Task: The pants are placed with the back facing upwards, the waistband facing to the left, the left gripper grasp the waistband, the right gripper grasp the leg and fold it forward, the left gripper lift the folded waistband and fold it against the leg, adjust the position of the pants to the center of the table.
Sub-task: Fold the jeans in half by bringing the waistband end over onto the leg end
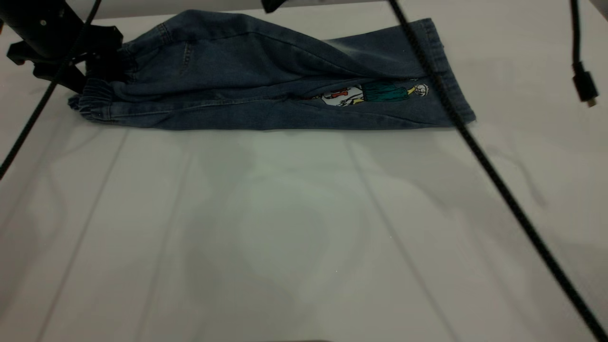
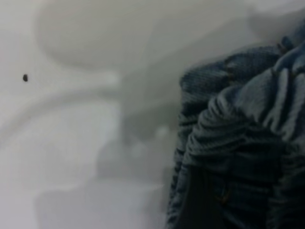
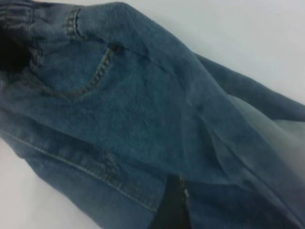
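Pants (image 1: 266,80) folded lengthwise, far side of white table (image 1: 304,228), left gripper (image 1: 102,59) at waistband (image 1: 92,99), jaws' state unclear, cables across.

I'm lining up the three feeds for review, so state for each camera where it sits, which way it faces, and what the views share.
Exterior view: above the table, looking down and across at the folded pants; the left gripper sits at the waistband.
Left wrist view: close over the waistband; a gripper finger shows at the bottom edge.
Right wrist view: above the pants, looking down at a pocket seam; a blurred gripper finger shows at the bottom edge, the left gripper's tip at the left edge.
Shared: all three show the pants; exterior and left wrist share the waistband.
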`<state>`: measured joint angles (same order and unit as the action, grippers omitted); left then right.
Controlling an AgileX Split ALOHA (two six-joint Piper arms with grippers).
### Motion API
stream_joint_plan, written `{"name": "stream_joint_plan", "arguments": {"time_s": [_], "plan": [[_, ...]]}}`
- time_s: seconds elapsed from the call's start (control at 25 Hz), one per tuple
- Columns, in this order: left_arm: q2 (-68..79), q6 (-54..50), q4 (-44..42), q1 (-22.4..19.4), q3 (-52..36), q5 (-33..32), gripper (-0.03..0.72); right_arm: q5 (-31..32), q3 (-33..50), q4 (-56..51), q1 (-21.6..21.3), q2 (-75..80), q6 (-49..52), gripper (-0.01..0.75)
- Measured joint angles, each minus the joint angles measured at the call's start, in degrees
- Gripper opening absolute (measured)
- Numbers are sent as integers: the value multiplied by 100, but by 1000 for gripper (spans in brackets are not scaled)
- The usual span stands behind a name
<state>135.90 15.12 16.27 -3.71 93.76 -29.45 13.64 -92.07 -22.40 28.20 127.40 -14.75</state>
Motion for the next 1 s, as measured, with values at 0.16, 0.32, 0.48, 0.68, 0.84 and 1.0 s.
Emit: {"name": "stream_joint_plan", "arguments": {"time_s": [0.16,0.32,0.48,0.68,0.84,1.0], "plan": [[65,-22,0,0,44,73,370,-282,-16,-44,47,263,0,567],[77,-22,124,-18,51,159,149,-676,-22,-162,64,465,0,567],[83,-16,329,-38,57,181,78,-1082,-26,-272,110,650,0,567],[20,150,365,-43,57,74,76,-1472,-28,-283,160,826,0,567],[-131,261,421,-43,40,-284,74,-1761,-28,-295,206,912,0,567],[-442,480,428,-38,28,-781,71,-1856,-35,-296,262,1052,0,567]]}}
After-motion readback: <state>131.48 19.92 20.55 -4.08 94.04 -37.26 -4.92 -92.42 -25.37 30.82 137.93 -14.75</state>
